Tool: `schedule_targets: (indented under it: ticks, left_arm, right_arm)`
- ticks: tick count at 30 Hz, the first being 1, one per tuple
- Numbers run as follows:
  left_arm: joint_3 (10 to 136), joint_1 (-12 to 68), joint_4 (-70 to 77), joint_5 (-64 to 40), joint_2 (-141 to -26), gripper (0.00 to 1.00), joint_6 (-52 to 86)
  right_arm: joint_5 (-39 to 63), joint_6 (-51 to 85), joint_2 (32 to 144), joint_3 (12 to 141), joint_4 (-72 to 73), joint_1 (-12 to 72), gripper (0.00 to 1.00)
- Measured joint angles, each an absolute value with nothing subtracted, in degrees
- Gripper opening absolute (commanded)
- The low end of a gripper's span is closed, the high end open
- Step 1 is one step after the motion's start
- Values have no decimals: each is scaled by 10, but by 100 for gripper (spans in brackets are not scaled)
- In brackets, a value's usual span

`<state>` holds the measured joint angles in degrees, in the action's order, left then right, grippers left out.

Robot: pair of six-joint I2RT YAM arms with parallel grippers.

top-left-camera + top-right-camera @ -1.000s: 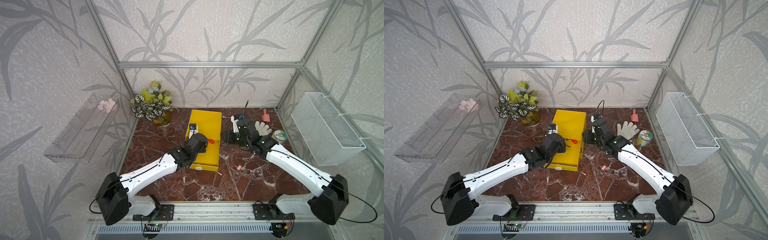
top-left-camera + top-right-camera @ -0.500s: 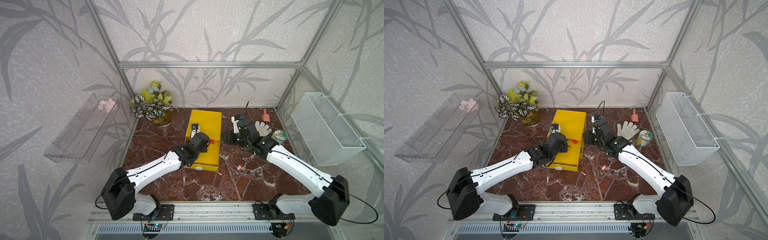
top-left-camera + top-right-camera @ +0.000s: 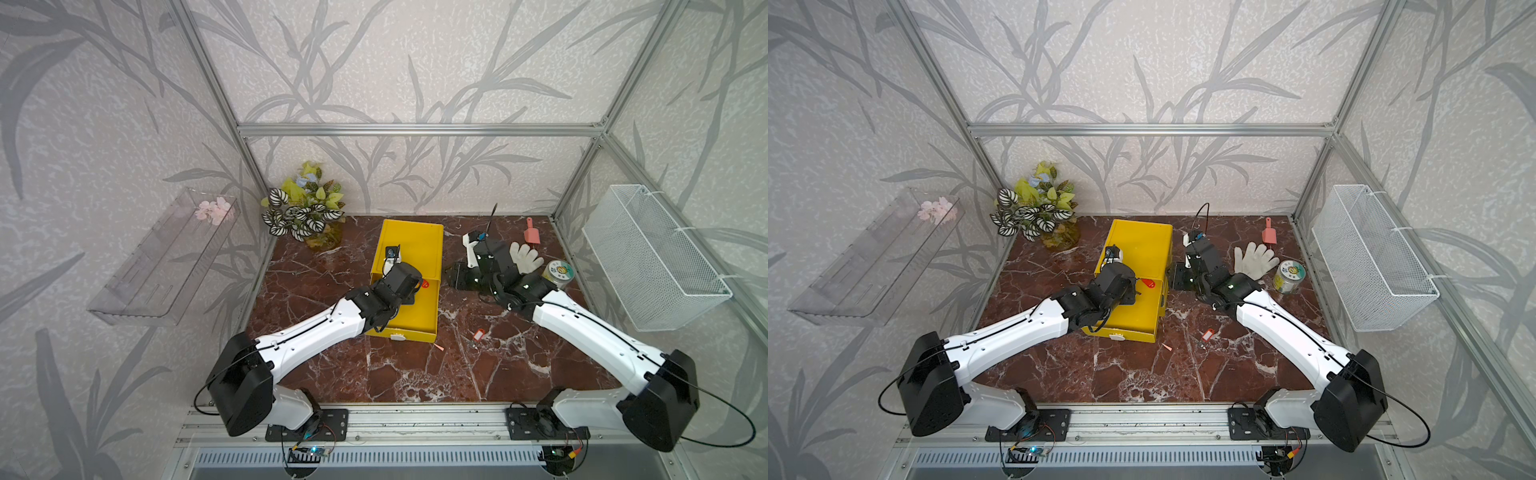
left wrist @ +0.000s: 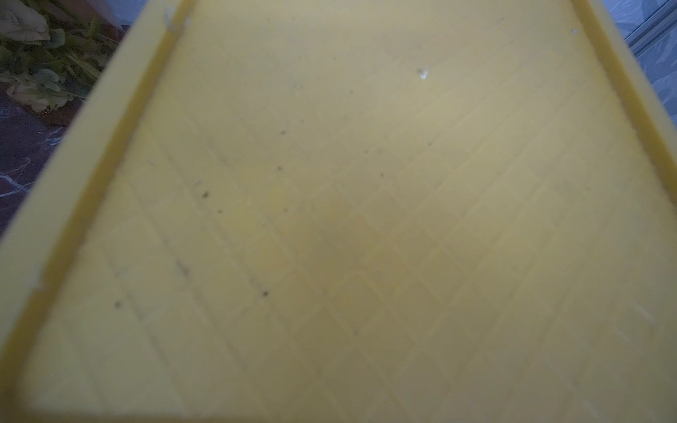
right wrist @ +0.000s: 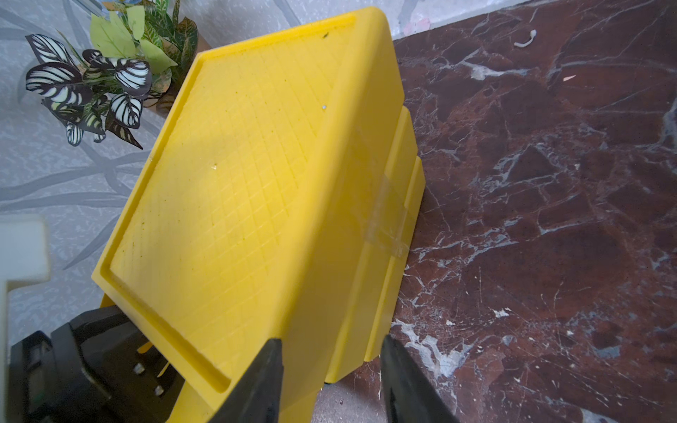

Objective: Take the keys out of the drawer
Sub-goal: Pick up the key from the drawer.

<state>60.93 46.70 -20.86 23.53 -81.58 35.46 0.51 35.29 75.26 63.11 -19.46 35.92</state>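
Red-tagged key (image 3: 423, 284) inside the yellow drawer (image 3: 420, 318), just beside the left fingers (image 3: 409, 296), whose spread cannot be told; right fingers (image 5: 264, 381) apart, right of the drawer; second key (image 3: 478, 333) on the counter (image 3: 374, 374) nearby.

You have one small key on a red plastic tag (image 3: 479, 333) lying flat on the bench (image 3: 415, 374), near the pulled-out yellow plastic drawer (image 3: 422, 311); another red tag (image 3: 1148, 283) shows inside it.
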Motion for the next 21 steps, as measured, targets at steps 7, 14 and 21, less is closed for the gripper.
schedule_targets:
  ticks: [7, 14, 21]
  left_arm:
    - [617, 467, -214, 238, -824, 11, 346]
    - [618, 467, -221, 239, -824, 4, 341]
    - [619, 467, -224, 239, -802, 0, 341]
  right_arm:
    - [5, 353, 752, 631, -194, 356, 47]
    - [5, 353, 747, 628, -194, 356, 46]
    - [2, 353, 742, 628, -194, 356, 46]
